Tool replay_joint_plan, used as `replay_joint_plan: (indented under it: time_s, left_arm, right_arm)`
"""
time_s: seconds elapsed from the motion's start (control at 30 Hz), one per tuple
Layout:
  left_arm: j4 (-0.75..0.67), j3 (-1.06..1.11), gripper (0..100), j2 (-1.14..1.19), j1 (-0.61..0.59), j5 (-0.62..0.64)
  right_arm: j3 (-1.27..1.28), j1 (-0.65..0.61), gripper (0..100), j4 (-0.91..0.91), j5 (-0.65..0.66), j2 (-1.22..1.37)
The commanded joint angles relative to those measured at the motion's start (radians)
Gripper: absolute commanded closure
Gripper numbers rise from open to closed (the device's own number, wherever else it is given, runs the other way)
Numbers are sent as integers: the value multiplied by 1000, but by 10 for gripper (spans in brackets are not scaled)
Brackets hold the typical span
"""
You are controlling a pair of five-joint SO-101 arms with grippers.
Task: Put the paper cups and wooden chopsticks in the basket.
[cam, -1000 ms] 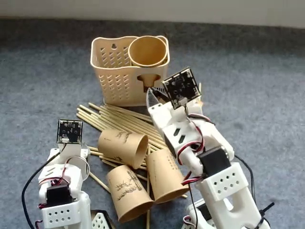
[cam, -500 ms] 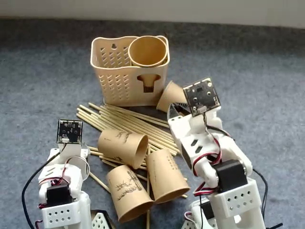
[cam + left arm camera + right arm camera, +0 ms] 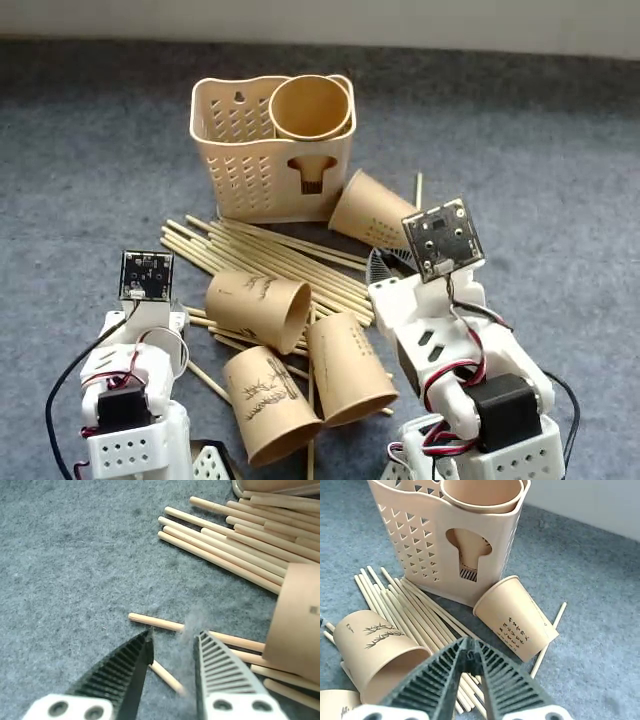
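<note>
Paper cup [image 3: 372,208] now lies beside basket [image 3: 245,160], right hand [image 3: 469,649] withdrawn

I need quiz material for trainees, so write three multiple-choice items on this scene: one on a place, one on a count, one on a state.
1. Where is the upright cup?
A) inside the basket
B) behind the basket
C) under the basket

2. How many lying cups are on the carpet?
A) two
B) four
C) six

3. The left hand is:
A) open and empty
B) shut on a cup
C) shut on nothing

Answers:
1 A, its rim shows above the basket's wall.
2 B, one lies beside the basket and three among the chopsticks.
3 A, its fingers stand apart, gripping nothing.
</note>
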Motion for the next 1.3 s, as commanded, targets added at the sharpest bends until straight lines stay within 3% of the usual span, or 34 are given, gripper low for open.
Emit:
replay_joint_plan:
  time_s: [0.0, 0.23, 0.63, 1.07, 1.27]
  left_arm:
    - [-14, 19, 864, -5, -12, -8]
    - [-14, 19, 864, -5, -12, -8]
    - [-14, 19, 864, -5, -12, -8]
    - [-14, 19, 864, -5, -12, -8]
    - [-14, 19, 864, -5, -12, -8]
  right_arm:
    - [31, 47, 988, 2, 9, -19]
    - [156, 133, 988, -58, 9, -88]
    - [357, 136, 970, -177, -95, -176]
    - [360, 136, 939, -173, -160, -174]
    - [309, 136, 939, -137, -181, 8]
